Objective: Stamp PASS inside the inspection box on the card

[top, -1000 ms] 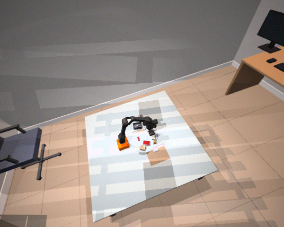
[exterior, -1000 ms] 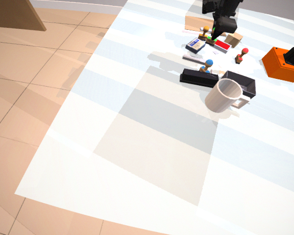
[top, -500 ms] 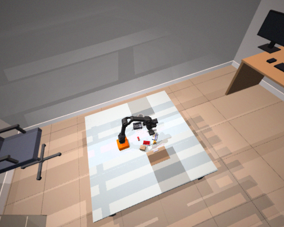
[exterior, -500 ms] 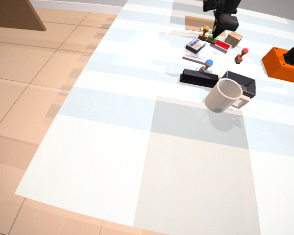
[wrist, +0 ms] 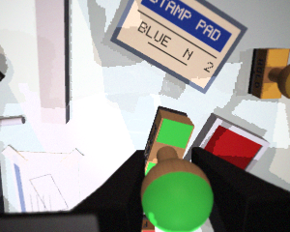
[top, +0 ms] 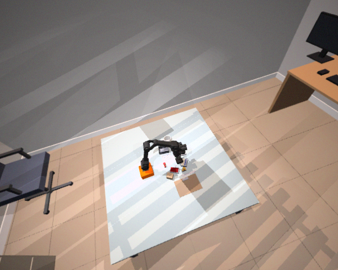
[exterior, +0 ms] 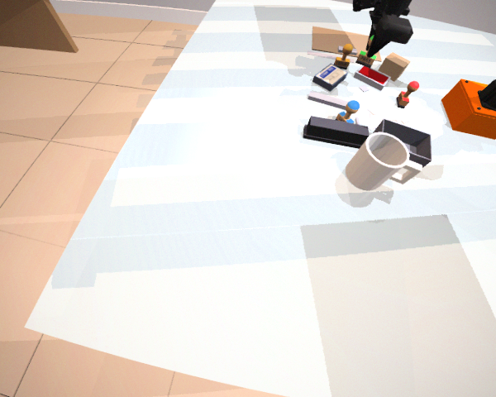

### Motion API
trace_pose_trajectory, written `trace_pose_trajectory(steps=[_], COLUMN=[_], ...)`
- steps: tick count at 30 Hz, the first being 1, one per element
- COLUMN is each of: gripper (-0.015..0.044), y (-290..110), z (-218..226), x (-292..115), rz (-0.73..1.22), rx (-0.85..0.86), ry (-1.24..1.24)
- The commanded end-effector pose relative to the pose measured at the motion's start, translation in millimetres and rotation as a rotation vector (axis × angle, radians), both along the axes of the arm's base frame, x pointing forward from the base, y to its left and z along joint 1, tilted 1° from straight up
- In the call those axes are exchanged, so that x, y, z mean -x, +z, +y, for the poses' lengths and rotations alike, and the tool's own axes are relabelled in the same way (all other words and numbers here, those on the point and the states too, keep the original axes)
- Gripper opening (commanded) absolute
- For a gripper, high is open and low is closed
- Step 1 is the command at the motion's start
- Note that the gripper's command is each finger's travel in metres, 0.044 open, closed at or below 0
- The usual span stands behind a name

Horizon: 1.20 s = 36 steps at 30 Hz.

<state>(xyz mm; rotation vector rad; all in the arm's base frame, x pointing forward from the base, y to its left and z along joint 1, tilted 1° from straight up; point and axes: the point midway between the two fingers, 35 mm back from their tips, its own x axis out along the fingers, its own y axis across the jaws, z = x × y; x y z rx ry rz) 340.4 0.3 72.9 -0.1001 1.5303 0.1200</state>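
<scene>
My gripper (wrist: 167,156) (exterior: 371,47) (top: 179,160) is shut on the PASS stamp (wrist: 177,197) (exterior: 364,58), which has a green knob and a green label on its wooden block. The stamp hangs upright just beside the red ink pad (wrist: 233,145) (exterior: 373,77) (top: 174,169), between it and the boxed blue stamp pad (wrist: 184,34) (exterior: 330,75). A white card with a thin outlined box (wrist: 44,188) lies at the lower left of the wrist view.
An orange-knobbed stamp (wrist: 273,73) (exterior: 345,55), a red-knobbed stamp (exterior: 408,93) and a blue-knobbed stamp (exterior: 350,110) stand nearby. Also here are a small cardboard box (exterior: 393,65), a brown sheet (exterior: 331,39), a black tray (exterior: 406,138), a mug (exterior: 379,160) and the orange arm base (exterior: 470,108).
</scene>
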Motion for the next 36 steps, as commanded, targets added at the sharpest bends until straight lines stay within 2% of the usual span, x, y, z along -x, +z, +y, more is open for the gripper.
trace_pose_trajectory(steps=[1, 12, 36], gripper=[0.0000, 0.0000, 0.0000], y=[-0.9, -3.6, -17.3], z=[-18.8, -67.3, -67.9], x=[11.5, 53.3, 52.7], rz=[0.002, 0.005, 0.005], rx=[0.004, 0.008, 0.008], ry=[0.000, 0.000, -0.002])
